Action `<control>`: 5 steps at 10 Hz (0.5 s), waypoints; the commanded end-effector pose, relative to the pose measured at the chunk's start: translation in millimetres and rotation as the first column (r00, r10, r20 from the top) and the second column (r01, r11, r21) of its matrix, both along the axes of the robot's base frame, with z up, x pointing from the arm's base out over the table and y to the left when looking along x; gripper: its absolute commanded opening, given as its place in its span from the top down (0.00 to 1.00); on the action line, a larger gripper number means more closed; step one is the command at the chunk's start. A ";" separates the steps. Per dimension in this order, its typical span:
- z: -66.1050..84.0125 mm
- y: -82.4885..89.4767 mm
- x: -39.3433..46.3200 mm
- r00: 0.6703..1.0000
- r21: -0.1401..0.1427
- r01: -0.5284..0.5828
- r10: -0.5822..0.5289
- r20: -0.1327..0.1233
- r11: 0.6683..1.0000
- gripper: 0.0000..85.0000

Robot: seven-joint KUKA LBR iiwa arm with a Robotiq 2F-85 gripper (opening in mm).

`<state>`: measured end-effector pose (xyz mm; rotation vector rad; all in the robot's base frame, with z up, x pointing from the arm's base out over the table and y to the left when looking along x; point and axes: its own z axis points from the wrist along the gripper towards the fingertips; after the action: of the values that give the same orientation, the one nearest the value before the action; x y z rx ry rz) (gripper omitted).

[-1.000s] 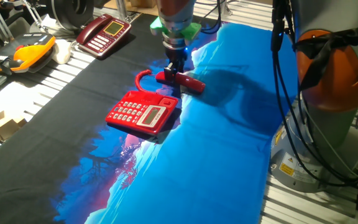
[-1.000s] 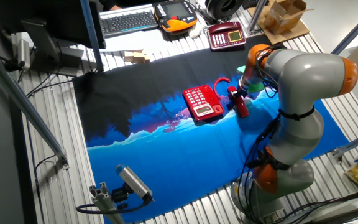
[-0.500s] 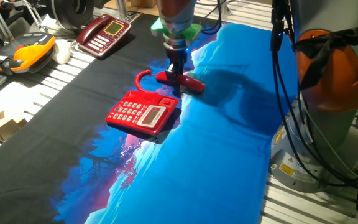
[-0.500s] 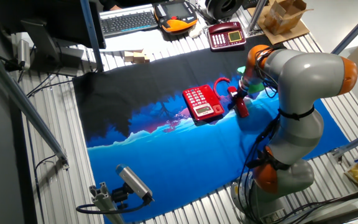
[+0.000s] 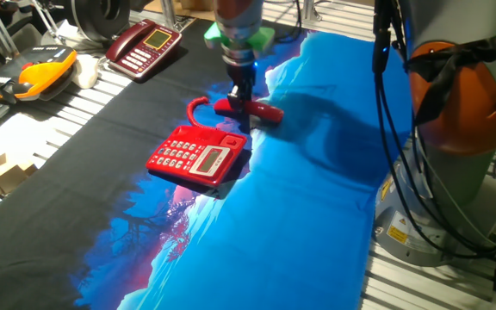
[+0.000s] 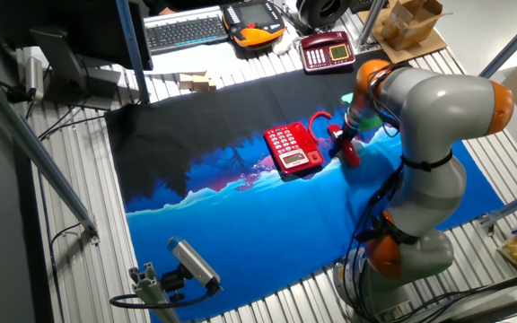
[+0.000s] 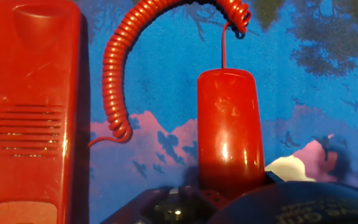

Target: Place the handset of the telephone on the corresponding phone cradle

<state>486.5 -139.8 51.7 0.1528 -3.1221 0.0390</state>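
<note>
The bright red handset (image 5: 250, 109) lies across the cloth just behind the red telephone (image 5: 198, 156), joined to it by its curly red cord (image 5: 198, 110). My gripper (image 5: 241, 102) comes straight down on the handset's middle and is shut on it. The phone cradle (image 5: 228, 140) is the strip of the telephone nearest the handset, and nothing is in it. In the other fixed view the gripper (image 6: 340, 144) holds the handset (image 6: 348, 154) right of the telephone (image 6: 293, 148). The hand view shows the handset (image 7: 225, 130) between my fingers, the cord (image 7: 114, 74), and the cradle (image 7: 27, 112) to the left.
A darker maroon phone (image 5: 145, 45) with a yellowish screen sits at the back left. An orange and yellow pendant (image 5: 46, 69), a keyboard (image 6: 187, 30), wooden blocks (image 6: 196, 82) and a cardboard box (image 6: 411, 22) lie beyond the cloth. The arm's grey base (image 5: 455, 103) stands at the right.
My gripper and the handset have hardly moved. The telephone has not moved.
</note>
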 end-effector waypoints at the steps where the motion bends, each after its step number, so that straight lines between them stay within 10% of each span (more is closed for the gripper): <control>1: 4.3 2.1 1.3 1.000 -0.001 0.000 0.000 0.000 1.000 1.00; 5: 38.7 25.2 14.1 0.998 0.007 0.062 -0.062 0.016 0.998 1.00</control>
<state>501.4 -113.8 90.3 0.0505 -3.1409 0.0325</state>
